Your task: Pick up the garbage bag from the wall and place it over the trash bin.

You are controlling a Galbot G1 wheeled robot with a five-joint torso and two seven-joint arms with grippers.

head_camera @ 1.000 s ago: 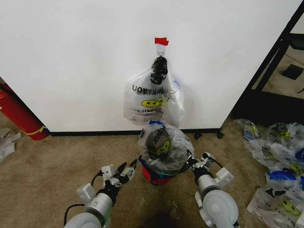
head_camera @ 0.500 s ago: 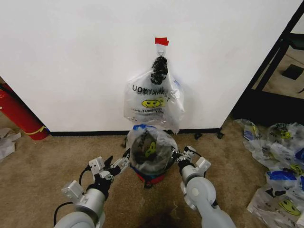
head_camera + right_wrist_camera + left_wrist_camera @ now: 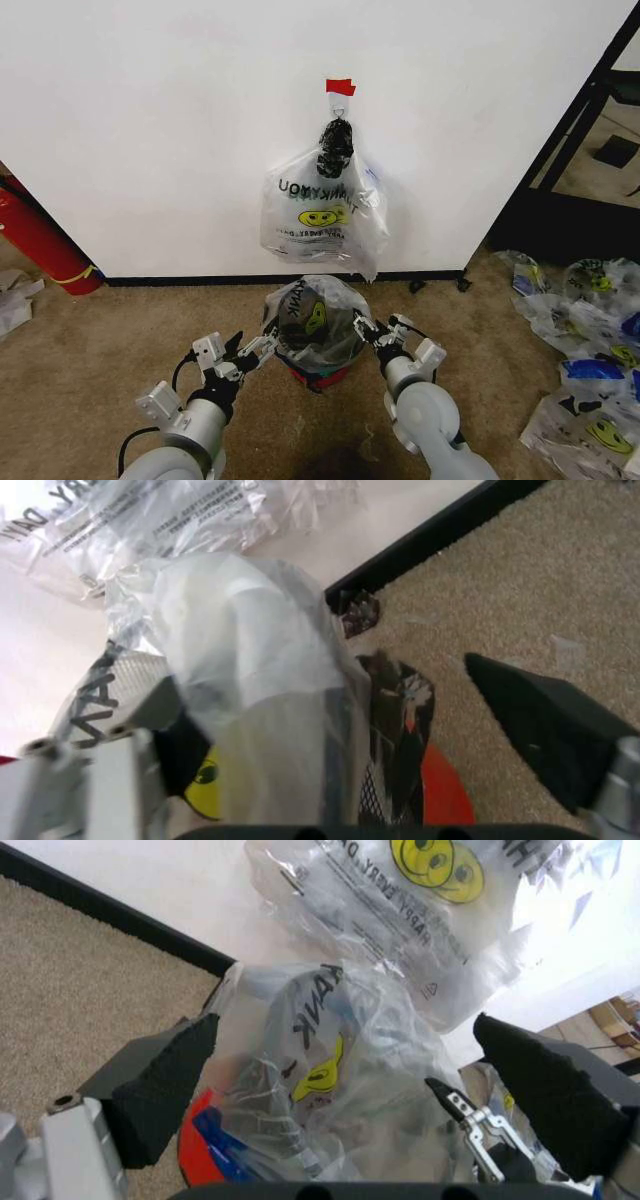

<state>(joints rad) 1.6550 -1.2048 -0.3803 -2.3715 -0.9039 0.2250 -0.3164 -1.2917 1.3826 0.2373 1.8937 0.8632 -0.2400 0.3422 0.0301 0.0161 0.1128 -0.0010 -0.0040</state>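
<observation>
Against the white wall point(image 3: 150, 130), a bundle point(image 3: 322, 212) of smiley bags hangs from its hook. Below it on the carpet point(image 3: 90, 350), the bag point(image 3: 315, 318) lies draped over the bin point(image 3: 318, 372), ballooning above the rim, its lower edge apparently not yet pulled down all round. The left gripper point(image 3: 250, 352) and right gripper point(image 3: 372, 330) flank it at the bin's two sides, about equally near, the bag squarely between them. Both stand wide open, the left close beside the plastic; whether the right's inner finger touches the film cannot be told.
</observation>
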